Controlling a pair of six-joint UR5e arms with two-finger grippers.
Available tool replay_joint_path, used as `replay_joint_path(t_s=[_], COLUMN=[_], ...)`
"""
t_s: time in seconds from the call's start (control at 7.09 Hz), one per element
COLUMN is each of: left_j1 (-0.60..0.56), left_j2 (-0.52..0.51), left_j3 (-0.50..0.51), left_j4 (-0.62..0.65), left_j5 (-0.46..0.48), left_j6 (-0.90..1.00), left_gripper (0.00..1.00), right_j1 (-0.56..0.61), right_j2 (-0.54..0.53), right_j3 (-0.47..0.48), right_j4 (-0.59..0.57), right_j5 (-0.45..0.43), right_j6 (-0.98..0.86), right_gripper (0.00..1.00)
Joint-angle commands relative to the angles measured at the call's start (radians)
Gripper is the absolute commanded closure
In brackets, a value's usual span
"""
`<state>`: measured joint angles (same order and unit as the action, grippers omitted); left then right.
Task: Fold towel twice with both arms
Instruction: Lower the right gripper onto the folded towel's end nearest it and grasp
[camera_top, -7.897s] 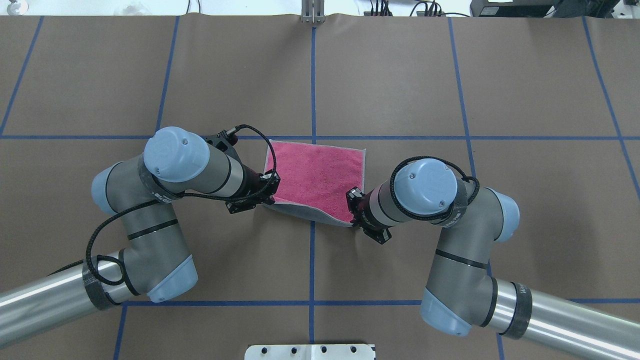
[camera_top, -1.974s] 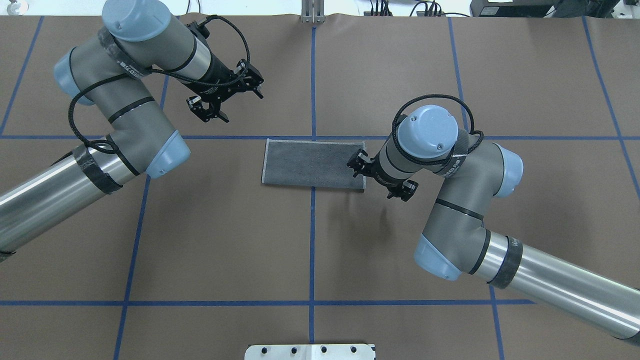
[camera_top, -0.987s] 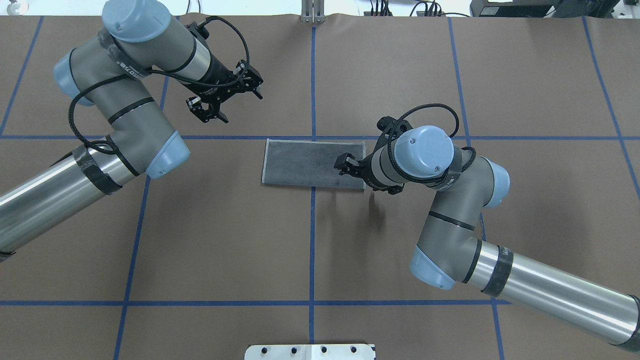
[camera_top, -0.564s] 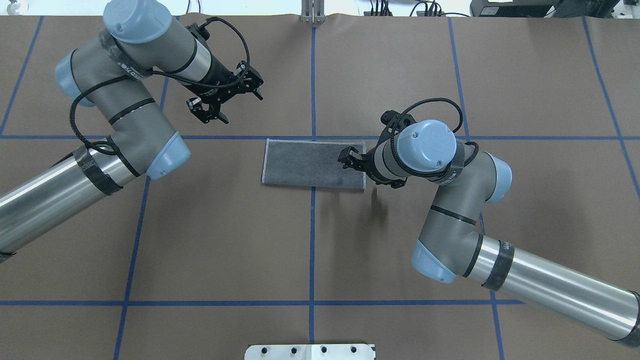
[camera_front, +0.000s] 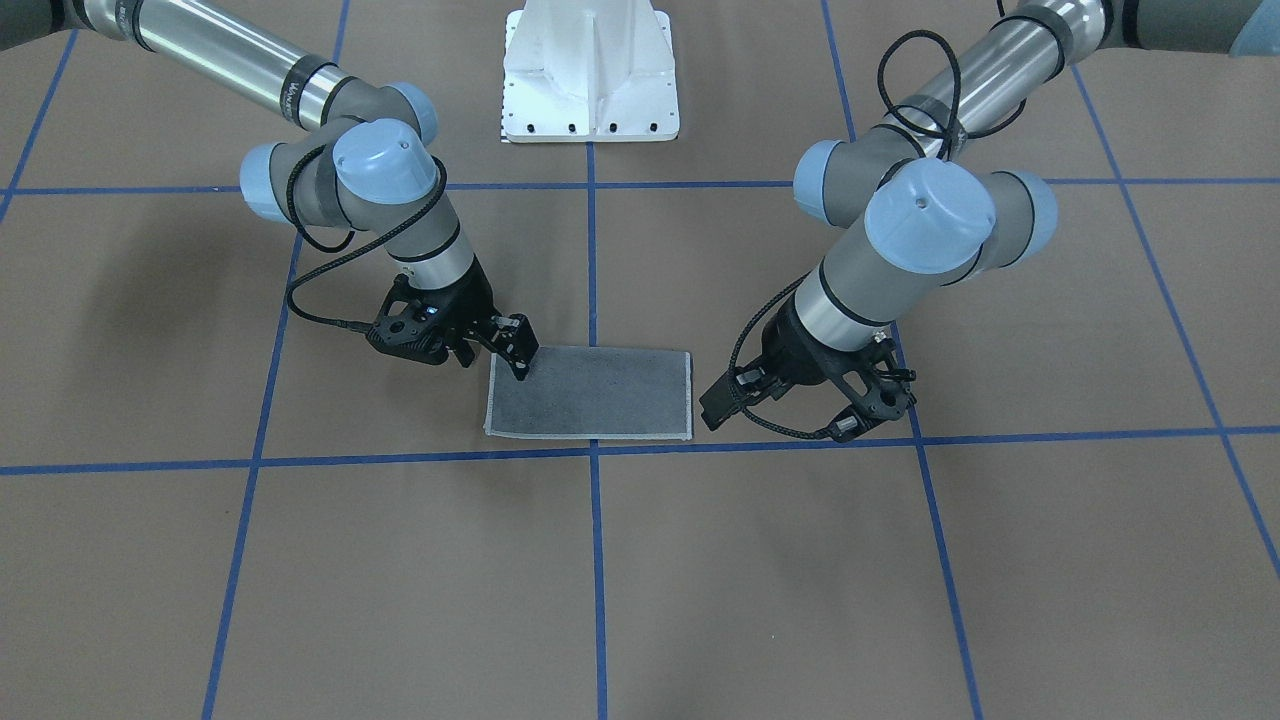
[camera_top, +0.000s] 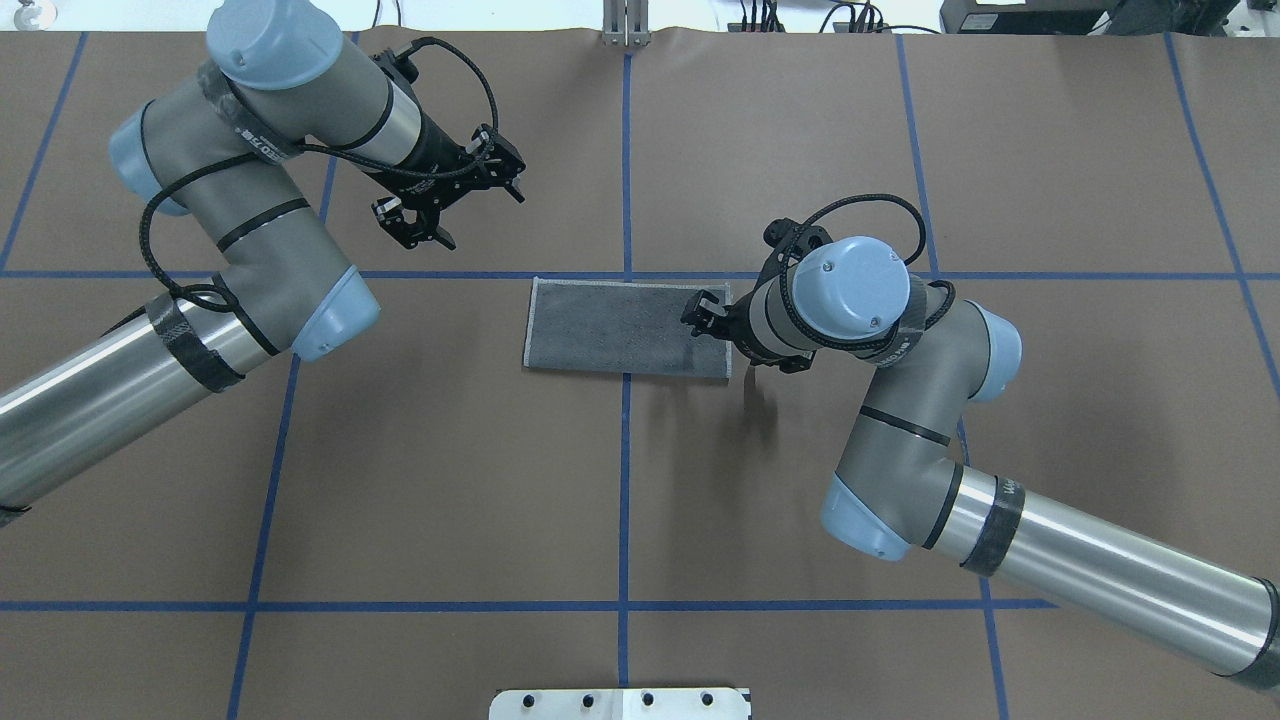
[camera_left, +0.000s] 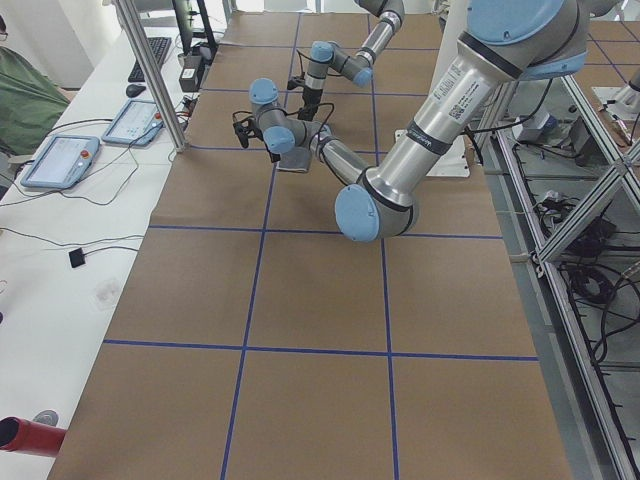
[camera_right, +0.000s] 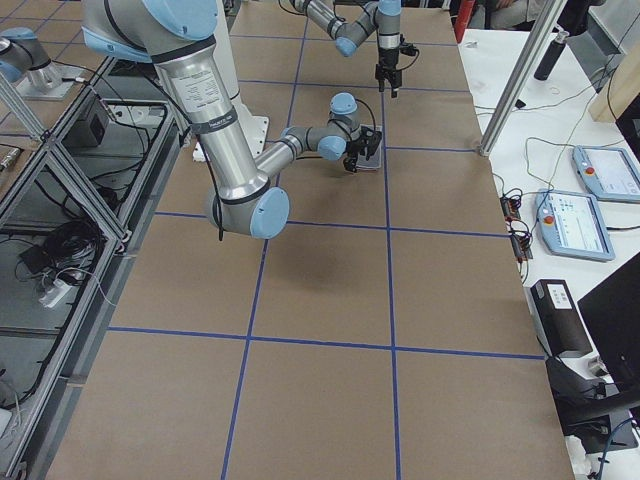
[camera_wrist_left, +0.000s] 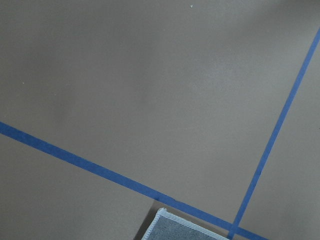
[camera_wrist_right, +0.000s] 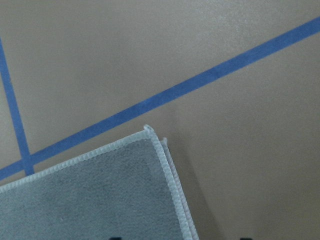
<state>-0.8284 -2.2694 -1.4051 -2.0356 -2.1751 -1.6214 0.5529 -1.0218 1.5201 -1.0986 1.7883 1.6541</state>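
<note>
The towel (camera_top: 620, 330) lies flat on the brown table, folded in half into a rectangle, dark grey face up with light trim; no pink shows. It also shows in the front view (camera_front: 590, 392). My right gripper (camera_top: 720, 325) is open and low at the towel's right end, and the towel's far right corner shows in the right wrist view (camera_wrist_right: 95, 195). In the front view the right gripper (camera_front: 495, 355) has one finger (camera_front: 520, 358) over that end. My left gripper (camera_top: 450, 208) is open and empty, raised beyond the towel's far left. The left wrist view shows only a towel corner (camera_wrist_left: 180, 231).
Blue tape lines (camera_top: 626, 180) grid the brown table cover. The white pedestal base (camera_front: 590, 75) stands at the robot's side. A side desk with tablets (camera_left: 60, 160) and a metal post (camera_left: 150, 70) lies beyond the far table edge.
Since 7.9 s ago the towel went from pink side up to folded grey side up. In the last second my right gripper moved along the towel's right end toward its far corner. The left arm barely moved.
</note>
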Motion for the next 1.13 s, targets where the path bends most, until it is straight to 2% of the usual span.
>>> replay_joint_path(t_s=[0.0, 0.42, 0.56, 0.71, 0.85, 0.99], left_j1=[0.0, -0.002, -0.002, -0.003, -0.005, -0.005], left_j2=[0.001, 0.001, 0.001, 0.001, 0.001, 0.001], left_j3=[-0.002, -0.002, -0.005, -0.006, -0.008, -0.009], left_j4=[0.0, 0.0, 0.0, 0.0, 0.0, 0.0], left_j5=[0.0, 0.0, 0.0, -0.002, -0.002, -0.002], left_j6=[0.0, 0.0, 0.0, 0.0, 0.0, 0.0], left_gripper=[0.01, 0.01, 0.01, 0.01, 0.01, 0.01], right_j1=[-0.001, -0.007, -0.007, -0.005, -0.005, -0.005], right_j2=[0.005, 0.006, 0.006, 0.012, 0.014, 0.012], right_j3=[-0.003, -0.003, -0.003, -0.001, 0.0, 0.003], right_j4=[-0.001, -0.001, -0.001, -0.001, -0.001, 0.0], right_j5=[0.003, 0.006, 0.008, 0.014, 0.019, 0.038], right_j6=[0.004, 0.023, 0.033, 0.033, 0.033, 0.033], right_gripper=[0.28, 0.43, 0.54, 0.86, 1.0, 1.0])
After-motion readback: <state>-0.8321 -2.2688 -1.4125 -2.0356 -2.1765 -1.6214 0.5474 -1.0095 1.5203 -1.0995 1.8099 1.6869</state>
